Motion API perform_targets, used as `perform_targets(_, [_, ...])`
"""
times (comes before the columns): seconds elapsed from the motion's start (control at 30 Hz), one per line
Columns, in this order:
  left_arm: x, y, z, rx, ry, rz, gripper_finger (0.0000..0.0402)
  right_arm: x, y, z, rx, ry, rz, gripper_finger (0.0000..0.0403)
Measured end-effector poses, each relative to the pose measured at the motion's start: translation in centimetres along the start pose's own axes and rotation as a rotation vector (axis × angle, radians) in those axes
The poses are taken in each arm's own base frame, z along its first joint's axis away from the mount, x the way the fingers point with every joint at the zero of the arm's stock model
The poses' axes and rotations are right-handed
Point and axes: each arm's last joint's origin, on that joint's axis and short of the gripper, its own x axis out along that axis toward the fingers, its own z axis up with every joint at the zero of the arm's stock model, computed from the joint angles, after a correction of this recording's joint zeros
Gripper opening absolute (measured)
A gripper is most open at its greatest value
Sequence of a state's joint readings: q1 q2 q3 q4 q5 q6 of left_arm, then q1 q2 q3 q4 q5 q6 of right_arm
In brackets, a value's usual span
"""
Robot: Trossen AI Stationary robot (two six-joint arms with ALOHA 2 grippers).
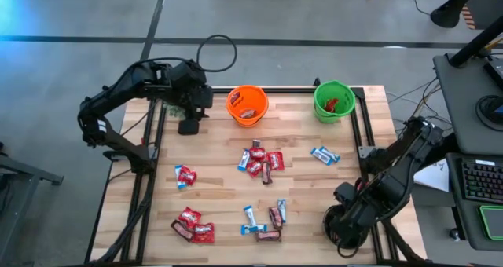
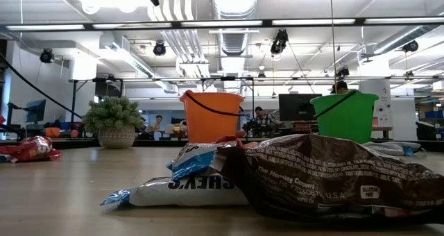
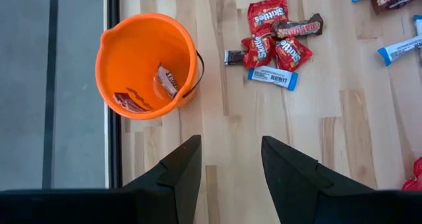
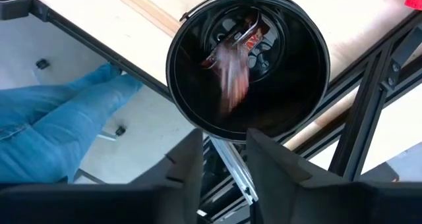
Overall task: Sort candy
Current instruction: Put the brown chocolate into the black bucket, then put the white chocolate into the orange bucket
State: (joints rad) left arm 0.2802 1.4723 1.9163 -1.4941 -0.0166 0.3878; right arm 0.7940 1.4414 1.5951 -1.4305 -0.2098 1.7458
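Parted jaws marked both grippers: the right gripper hung empty over a black bucket on the table's near right corner, a dark brown bar blurred inside it. Far left, the left gripper waited open and empty beside the orange bucket, which held two pieces. Candy lay scattered across the wooden table; the green bucket held red packets.

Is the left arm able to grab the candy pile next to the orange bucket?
Probably yes. The left gripper hangs open beside the orange bucket, and only bare table lies between it and the candy pile.
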Motion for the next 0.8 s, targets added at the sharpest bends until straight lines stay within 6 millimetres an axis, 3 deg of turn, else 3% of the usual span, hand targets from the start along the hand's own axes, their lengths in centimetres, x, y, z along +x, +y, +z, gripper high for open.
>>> perform_targets(0.17, [-0.2, 0.0, -0.1, -0.001, 0.0, 0.0, 0.0141, -0.1, -0.1, 0.0, -0.002, 0.0, 0.001, 0.0149])
perform_targets(0.37, [-0.5, -0.2, -0.5, -0.004, 0.008, -0.003, 0.0141, -0.1, -0.1, 0.1, -0.003, -0.022, 0.004, 0.0157])
perform_targets(0.53, [-0.8, -0.3, -0.7, -0.008, 0.013, -0.005, 0.0142, -0.2, -0.2, 0.6, 0.003, -0.169, 0.014, 0.0151])
perform_targets(0.8, [-1.0, -0.4, -1.1, -0.039, 0.034, -0.013, 0.0159, -0.8, -1.0, 3.2, 0.087, -0.367, -0.075, 0.0154])
